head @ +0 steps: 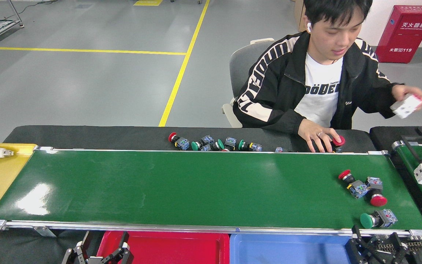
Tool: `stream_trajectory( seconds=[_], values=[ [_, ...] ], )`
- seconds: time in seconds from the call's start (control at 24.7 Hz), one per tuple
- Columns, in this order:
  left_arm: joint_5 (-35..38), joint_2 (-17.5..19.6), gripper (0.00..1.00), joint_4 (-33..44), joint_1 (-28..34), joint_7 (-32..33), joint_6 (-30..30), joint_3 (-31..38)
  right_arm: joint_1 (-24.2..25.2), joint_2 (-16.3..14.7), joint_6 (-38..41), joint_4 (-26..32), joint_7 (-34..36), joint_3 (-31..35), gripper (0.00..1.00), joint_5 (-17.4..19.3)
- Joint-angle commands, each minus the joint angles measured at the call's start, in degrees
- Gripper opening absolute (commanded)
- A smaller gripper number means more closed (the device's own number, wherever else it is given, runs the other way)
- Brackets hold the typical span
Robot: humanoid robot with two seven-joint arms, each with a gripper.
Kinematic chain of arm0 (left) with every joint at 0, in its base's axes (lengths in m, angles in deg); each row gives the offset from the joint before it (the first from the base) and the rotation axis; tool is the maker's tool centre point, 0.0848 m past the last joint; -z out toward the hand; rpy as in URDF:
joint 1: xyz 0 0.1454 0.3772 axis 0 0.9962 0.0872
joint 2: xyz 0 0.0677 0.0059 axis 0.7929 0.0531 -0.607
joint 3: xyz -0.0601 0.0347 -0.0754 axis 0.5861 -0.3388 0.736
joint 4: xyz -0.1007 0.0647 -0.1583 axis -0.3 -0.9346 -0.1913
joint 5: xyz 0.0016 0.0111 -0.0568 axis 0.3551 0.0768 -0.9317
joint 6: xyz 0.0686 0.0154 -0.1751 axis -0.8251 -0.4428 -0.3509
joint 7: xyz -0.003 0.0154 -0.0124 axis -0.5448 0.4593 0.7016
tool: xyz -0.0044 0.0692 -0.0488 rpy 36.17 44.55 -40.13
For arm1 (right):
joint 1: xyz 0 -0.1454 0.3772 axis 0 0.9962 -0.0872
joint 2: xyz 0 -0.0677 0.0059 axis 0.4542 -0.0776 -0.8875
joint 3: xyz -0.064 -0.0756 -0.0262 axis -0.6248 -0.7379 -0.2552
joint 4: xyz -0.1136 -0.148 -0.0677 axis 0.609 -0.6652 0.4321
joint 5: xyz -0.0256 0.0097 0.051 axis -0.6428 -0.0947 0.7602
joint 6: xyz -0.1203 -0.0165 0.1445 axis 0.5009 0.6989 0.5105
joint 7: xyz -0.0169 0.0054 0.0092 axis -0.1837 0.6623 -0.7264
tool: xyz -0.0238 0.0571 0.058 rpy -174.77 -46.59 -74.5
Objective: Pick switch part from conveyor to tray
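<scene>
View: a single head camera, no second view to share with.
Position: above the near edge of the long glossy dark-green conveyor belt (196, 187).
Facing: forward and down, across the belt toward the seated person in a black jacket (306, 80) on the far side.
Nearness: close; belt spans the width.
Bottom edge: red plastic tray (167, 247) and blue plastic tray (288, 249), cropped.

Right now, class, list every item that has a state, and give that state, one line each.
Conveyor: carrying three switches at its right end.
Green switch: lying sideways, near rail.
Two red switches: lying, touching.
Red tray: empty.
Blue tray: empty.
Left gripper: open, empty.
Right gripper: open, empty.
</scene>
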Motion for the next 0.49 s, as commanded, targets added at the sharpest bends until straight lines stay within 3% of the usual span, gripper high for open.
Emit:
stream_trajectory(
  seconds=[0.0,0.2,0.24,0.32,0.4,0.44],
  values=[
    [-0.1,0.3,1.0,0.7,-0.4,0.0,0.1,0.0,-2.0,-0.7,-0.8,-0.8,-0.1,0.3,0.99,-0.1],
    [-0.1,0.4,1.0,0.7,-0.6,0.0,0.0,0.0,-6.7,-0.8,-1.8,-4.8,-0.7,-0.1,0.98,-0.6],
    [-0.1,0.3,1.0,0.7,-0.6,0.0,0.0,0.2,-7.2,-1.1,-1.7,-5.1,-0.7,-0.2,0.93,-0.6],
    [-0.1,0.4,1.0,0.7,-0.8,0.0,0.1,0.3,-7.3,-1.8,-0.9,-6.0,-0.8,-1.4,0.65,-0.2],
    [-0.1,0.1,1.0,0.7,-0.8,0.0,0.1,0.3,-7.5,-2.7,0.0,-6.8,-1.0,-2.7,0.51,0.2],
    [-0.1,0.1,1.0,0.7,-0.8,0.0,0.1,0.3,-7.8,-2.8,1.3,-6.8,-1.1,-2.8,0.49,0.2]
  ],
)
